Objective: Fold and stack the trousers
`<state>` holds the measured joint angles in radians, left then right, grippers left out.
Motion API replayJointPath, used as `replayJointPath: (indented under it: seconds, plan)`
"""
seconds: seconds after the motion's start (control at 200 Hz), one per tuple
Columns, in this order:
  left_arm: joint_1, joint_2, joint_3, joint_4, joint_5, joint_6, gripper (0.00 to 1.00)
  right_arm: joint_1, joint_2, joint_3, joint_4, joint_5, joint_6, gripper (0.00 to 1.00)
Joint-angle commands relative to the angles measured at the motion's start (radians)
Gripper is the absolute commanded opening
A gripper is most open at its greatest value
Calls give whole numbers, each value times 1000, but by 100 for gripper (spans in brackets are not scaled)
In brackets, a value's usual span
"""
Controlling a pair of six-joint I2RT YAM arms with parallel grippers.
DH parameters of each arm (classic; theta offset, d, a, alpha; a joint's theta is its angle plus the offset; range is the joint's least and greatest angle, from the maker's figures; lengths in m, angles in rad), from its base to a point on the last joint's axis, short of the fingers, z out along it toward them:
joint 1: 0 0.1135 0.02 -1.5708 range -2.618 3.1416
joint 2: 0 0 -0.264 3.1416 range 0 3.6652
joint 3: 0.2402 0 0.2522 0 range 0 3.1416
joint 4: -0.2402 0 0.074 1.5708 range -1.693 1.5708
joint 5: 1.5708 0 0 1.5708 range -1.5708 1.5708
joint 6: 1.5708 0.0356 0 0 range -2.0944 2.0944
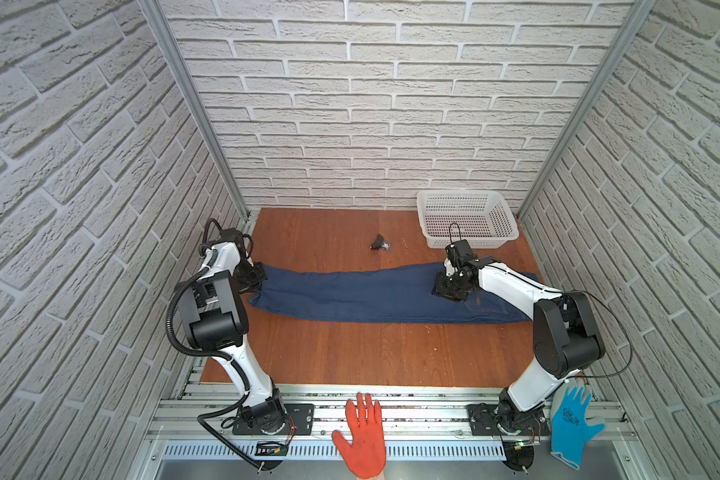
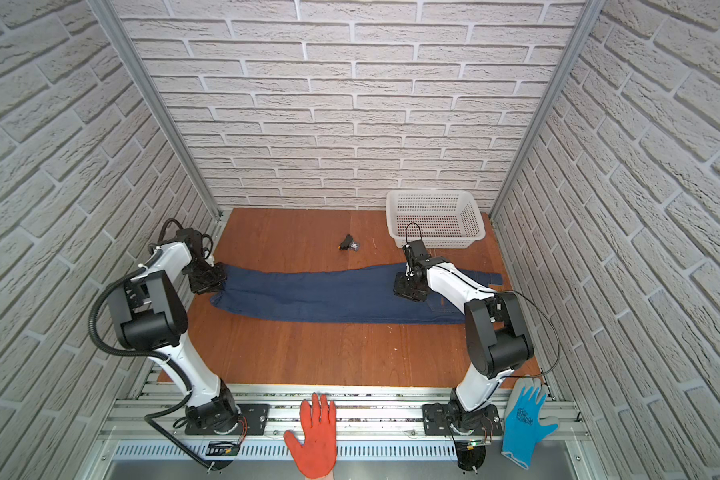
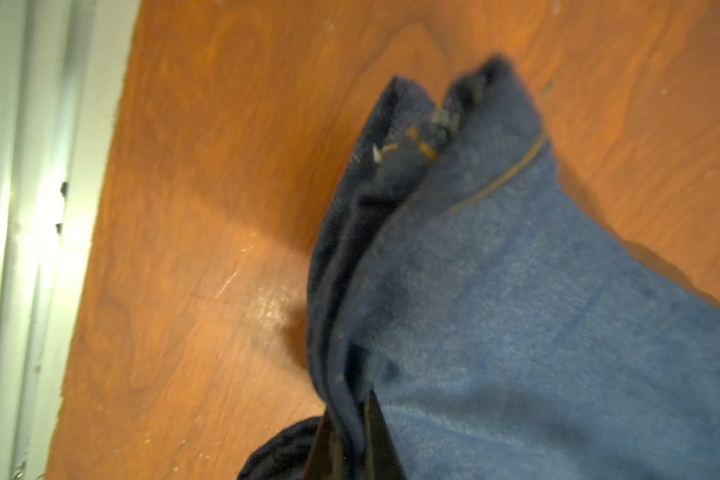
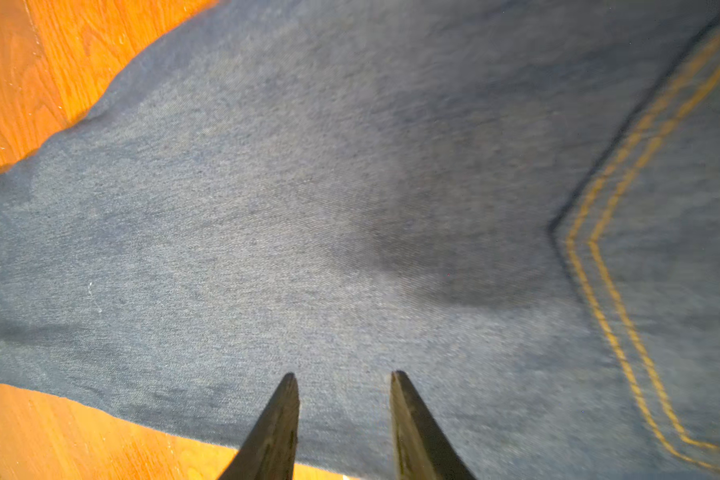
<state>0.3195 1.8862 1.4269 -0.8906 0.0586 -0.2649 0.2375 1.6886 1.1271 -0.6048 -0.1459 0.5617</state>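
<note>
Orange glove [image 1: 362,436] nearest; trousers [image 1: 350,295] stretched sideways, hems leftward, pinched in left hand [image 1: 260,284]; right hand [image 4: 345,374] parted, empty.

Dark blue trousers [image 1: 350,295], white perforated basket [image 1: 504,224].

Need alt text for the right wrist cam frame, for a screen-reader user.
The right gripper, jaws apart with nothing between them, hangs over the dark blue denim trousers, which lie spread flat. A back pocket edged with double orange stitching is in view, and the bare wooden table shows past the cloth's edges.
</note>
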Motion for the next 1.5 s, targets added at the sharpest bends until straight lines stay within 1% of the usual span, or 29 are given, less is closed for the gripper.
replayJointPath:
  seconds: [0.0,0.165,0.375,0.59,0.775,0.885,1.0,1.08,1.125,1.18,1.27,1.365,1.495]
  plan:
    - [22,-33,31,-30,-68,13,0,1,-34,5,-20,26,0,39]
    - [45,-39,68,-57,-92,24,0,0,-20,15,-27,39,-2,40]
    - [59,-53,81,-76,-70,41,0,-4,1,29,-27,61,0,40]
    - [79,-92,96,-96,-44,55,0,-30,21,45,-35,79,0,41]
    - [98,-95,110,-104,-37,65,0,-60,25,43,-39,90,-8,40]
    - [101,-87,116,-103,-37,65,0,-77,26,37,-39,90,-14,40]
    - [88,-89,117,-102,-14,66,0,-83,36,37,-42,87,-23,40]
    - [46,-100,110,-98,8,72,0,-84,41,32,-39,82,-23,40]
    - [13,-109,102,-91,45,63,0,-84,42,27,-33,79,-20,39]
    - [-47,-114,96,-96,80,59,0,-84,43,21,-25,70,-17,39]
    - [-157,-129,81,-115,86,43,0,-84,43,18,-22,64,-16,39]
    - [-267,-159,44,-110,107,-15,0,-84,42,15,-18,62,-18,39]
    - [-404,-207,-6,-62,121,-130,0,-85,44,7,-14,62,-23,39]
